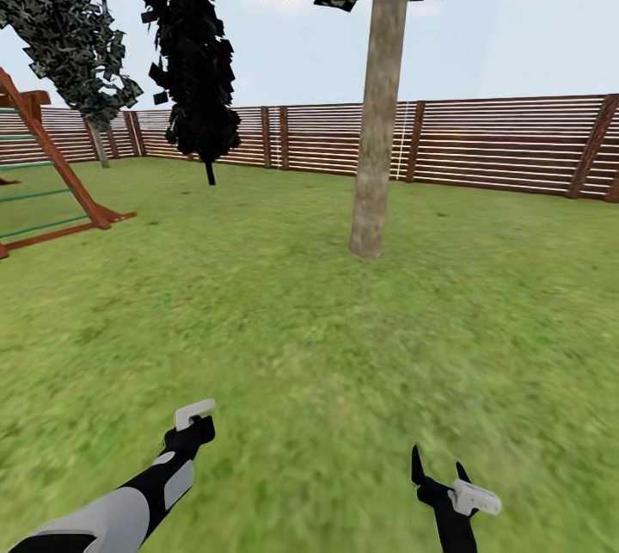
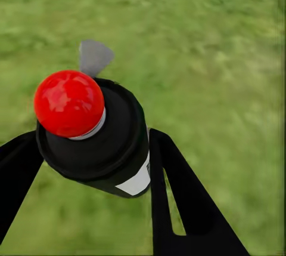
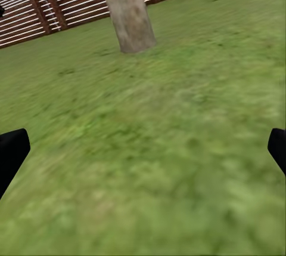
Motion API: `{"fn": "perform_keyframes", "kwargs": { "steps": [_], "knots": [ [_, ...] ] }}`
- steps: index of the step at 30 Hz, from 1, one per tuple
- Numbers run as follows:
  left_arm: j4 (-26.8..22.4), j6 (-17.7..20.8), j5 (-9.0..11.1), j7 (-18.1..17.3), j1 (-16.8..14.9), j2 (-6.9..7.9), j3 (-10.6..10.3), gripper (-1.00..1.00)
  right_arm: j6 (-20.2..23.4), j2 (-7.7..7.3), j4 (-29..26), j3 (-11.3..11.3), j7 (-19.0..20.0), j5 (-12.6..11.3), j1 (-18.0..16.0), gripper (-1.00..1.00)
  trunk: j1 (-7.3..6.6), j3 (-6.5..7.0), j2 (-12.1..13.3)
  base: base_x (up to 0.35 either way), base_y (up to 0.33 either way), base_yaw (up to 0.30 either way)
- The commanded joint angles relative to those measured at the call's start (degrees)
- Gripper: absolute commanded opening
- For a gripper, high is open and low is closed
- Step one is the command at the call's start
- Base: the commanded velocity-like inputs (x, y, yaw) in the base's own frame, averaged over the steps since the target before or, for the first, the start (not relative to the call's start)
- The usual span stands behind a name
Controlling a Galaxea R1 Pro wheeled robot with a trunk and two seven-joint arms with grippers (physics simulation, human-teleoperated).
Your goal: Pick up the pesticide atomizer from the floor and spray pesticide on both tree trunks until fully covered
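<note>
The pesticide atomizer (image 2: 104,142) is near-black with a glossy red cap, a white label and a pale grey trigger, sitting between the black fingers (image 2: 179,202) of the left end effector (image 1: 196,426). The tree trunk (image 1: 378,114) is mottled grey-brown under dark green blocky leaves, and the lawn (image 1: 327,347) is blurry green. Behind runs a brown slatted fence (image 1: 499,140), beside a black conifer (image 1: 191,54) and a red-brown frame with green rungs (image 1: 43,183).

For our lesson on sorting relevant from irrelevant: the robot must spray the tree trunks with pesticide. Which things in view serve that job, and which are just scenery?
Belongs to the job:
pesticide atomizer, held in the left gripper
tree trunk

Just scenery:
grass lawn
wooden fence
black conifer
climbing frame
right gripper, open and holding nothing
</note>
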Motion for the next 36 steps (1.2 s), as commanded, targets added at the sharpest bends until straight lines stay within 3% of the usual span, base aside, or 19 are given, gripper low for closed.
{"fn": "perform_keyframes", "kwargs": {
  "steps": [1, 15, 36],
  "knots": [
    [0.0, 0.0, 0.0, 0.0, 0.0, 0.0, 0.0, -1.0, 0.0, 0.01, 0.0, 0.0, 0.0, 0.0, 0.0, 1.0, 0.0, 0.0, 0.0, 0.332, -0.13, 0.0],
    [0.0, 0.0, 0.0, 0.0, 0.0, -0.01, 0.0, -1.0, 0.0, 0.03, 0.0, 0.0, 0.0, 0.0, 0.0, 1.0, 0.0, 0.0, 0.0, 0.301, -0.16, 0.0],
    [0.0, 0.0, 0.0, 0.0, 0.0, 0.0, 0.0, -1.0, 0.0, 0.02, 0.0, 0.0, 0.0, 0.0, 0.0, 1.0, 0.0, 0.0, 0.0, 0.088, -0.036, 0.0]
  ]
}}
